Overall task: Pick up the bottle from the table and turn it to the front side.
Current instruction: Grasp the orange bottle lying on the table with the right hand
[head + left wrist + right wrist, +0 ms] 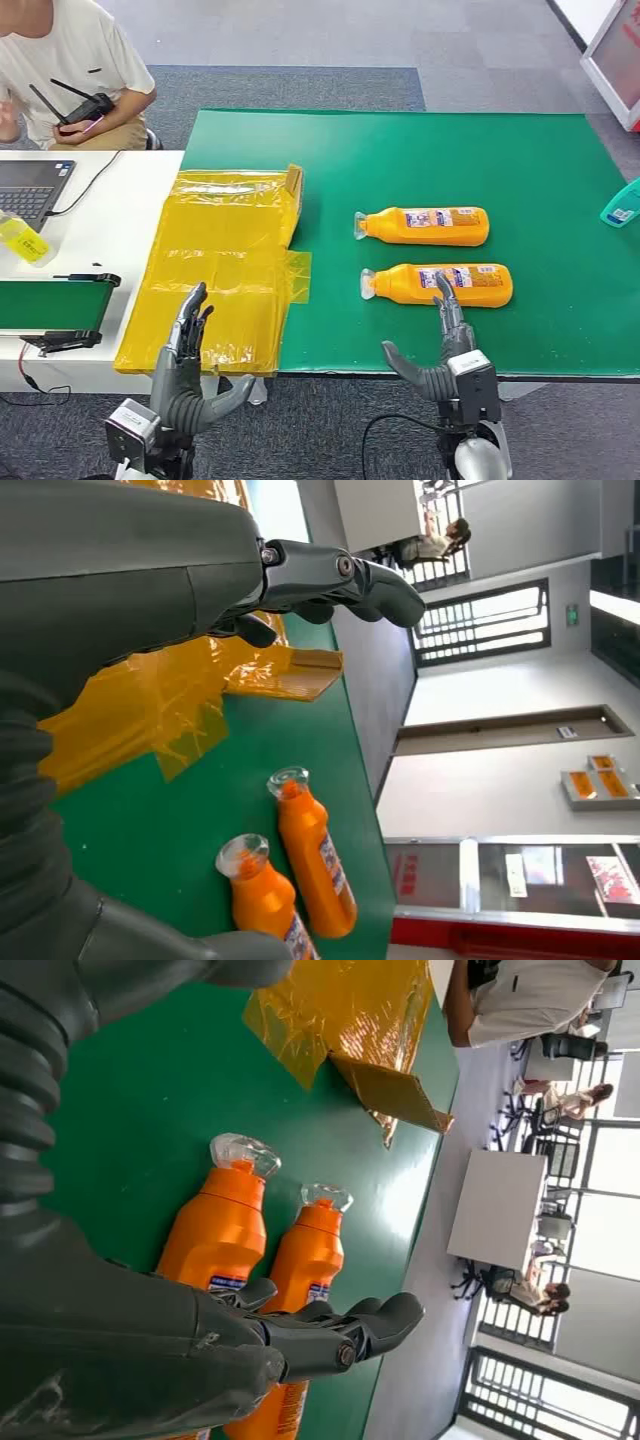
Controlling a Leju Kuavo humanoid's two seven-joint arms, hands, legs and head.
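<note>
Two orange bottles with clear caps lie on their sides on the green table mat [468, 150], caps pointing left. The near bottle [441, 285] [219, 1230] lies parallel to the far bottle [426, 226] [313, 1245]. My right hand [445, 345] [226, 1345] reaches over the mat's front edge, open, its fingertips over the near bottle's label, thumb spread to the left. My left hand [189, 365] [151, 570] hovers open over the front of the yellow plastic sheet, holding nothing. Both bottles [302, 880] lie beyond it in the left wrist view.
A crinkled yellow plastic sheet with a cardboard flap [226, 250] covers the mat's left end. A white table [113, 210] on the left holds a laptop [30, 190] and a small green conveyor [53, 305]. A person [68, 70] sits behind it. A teal object [623, 205] lies at the right edge.
</note>
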